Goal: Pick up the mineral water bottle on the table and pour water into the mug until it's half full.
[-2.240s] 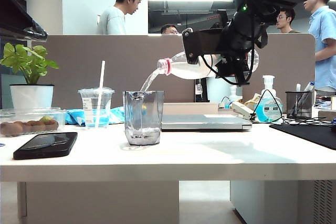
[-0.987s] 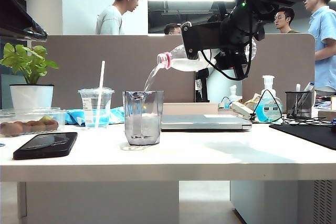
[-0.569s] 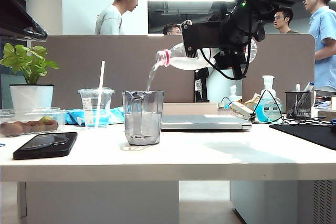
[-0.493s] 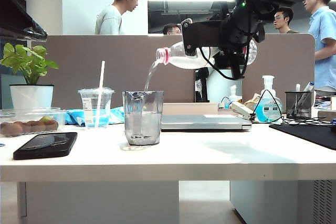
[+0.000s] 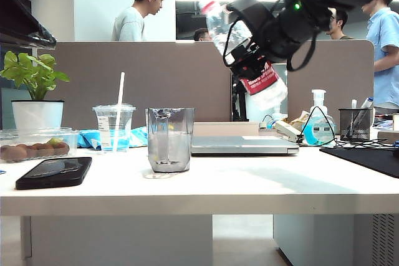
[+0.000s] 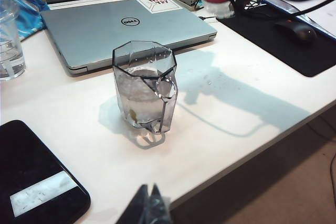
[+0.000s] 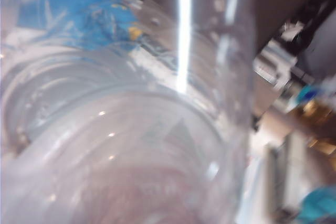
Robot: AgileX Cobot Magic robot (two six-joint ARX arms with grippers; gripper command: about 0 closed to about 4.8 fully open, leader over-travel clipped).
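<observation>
Red-and-white label on clear mineral water bottle (image 5: 249, 60); grey-tinted mug (image 5: 169, 139).

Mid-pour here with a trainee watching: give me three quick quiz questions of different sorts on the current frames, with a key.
1. True or false: the right pincer holds the clear plastic mineral water bottle with the red label above the white table.
2. Which way does the bottle's neck point? A) down into the mug B) up and away from it
3. Fill in: the grey-tinted faceted mug stands just in front of the closed silver ____.

Key: 1 true; 2 B; 3 laptop. The left pincer sits shut near the table's front edge.
</observation>
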